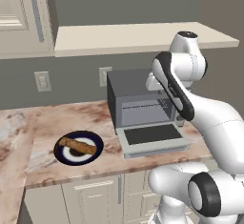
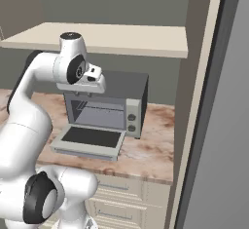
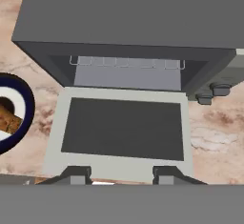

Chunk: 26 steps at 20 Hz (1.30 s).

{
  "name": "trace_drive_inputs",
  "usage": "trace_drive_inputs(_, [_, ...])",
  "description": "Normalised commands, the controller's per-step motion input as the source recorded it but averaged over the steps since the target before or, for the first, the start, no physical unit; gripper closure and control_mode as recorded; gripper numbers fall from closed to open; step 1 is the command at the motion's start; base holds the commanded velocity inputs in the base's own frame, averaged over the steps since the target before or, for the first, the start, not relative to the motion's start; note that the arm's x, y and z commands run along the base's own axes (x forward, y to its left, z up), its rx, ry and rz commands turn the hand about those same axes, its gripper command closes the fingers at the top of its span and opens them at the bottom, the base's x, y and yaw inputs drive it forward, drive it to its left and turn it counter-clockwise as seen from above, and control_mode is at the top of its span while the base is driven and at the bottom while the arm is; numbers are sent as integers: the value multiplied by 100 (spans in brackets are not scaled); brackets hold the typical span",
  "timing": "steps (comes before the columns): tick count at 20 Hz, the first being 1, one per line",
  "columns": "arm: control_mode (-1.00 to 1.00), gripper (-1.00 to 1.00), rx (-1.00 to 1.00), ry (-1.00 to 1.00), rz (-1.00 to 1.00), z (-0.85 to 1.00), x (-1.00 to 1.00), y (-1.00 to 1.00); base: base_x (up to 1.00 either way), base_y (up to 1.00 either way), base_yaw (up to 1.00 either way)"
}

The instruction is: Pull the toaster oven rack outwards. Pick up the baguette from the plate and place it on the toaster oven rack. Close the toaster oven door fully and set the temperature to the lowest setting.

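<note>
Hand view looks down on the toaster oven (image 3: 128, 13): door (image 3: 123, 131) flat open, silver rack (image 3: 126, 63) inside, jaws spread, holding nothing.

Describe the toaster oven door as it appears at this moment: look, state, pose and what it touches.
The toaster oven door is a rectangular silver-framed panel with a dark glass window. It is fully open, folded down from its bottom edge and lying roughly flat over the marble counter in front of the toaster oven, leaving the cavity exposed. The hand view looks down on it, with the gripper above its front edge, not touching it. Nothing rests on it.
</note>
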Motion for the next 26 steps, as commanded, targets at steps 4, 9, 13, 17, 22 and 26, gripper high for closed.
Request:
trace_drive_inputs(4, [-100, -100, 0, -1, 0, 0, -2, 0, 0, 0, 0])
trace_drive_inputs(9, [-100, -100, 11, -11, 0, 0, -44, -18, 0, 0, 0])
trace_drive_inputs(13, [-100, -100, 34, -4, -5, -4, -45, -39, 0, 0, 0])
trace_drive_inputs(17, [-100, -100, 39, -2, -4, -15, -35, -35, 0, 0, 0])
trace_drive_inputs(22, [-100, -100, 34, -5, -3, -21, -25, -31, 0, 0, 0])
trace_drive_inputs(26, [-100, -100, 32, -3, -3, -36, -8, -26, 0, 0, 0])
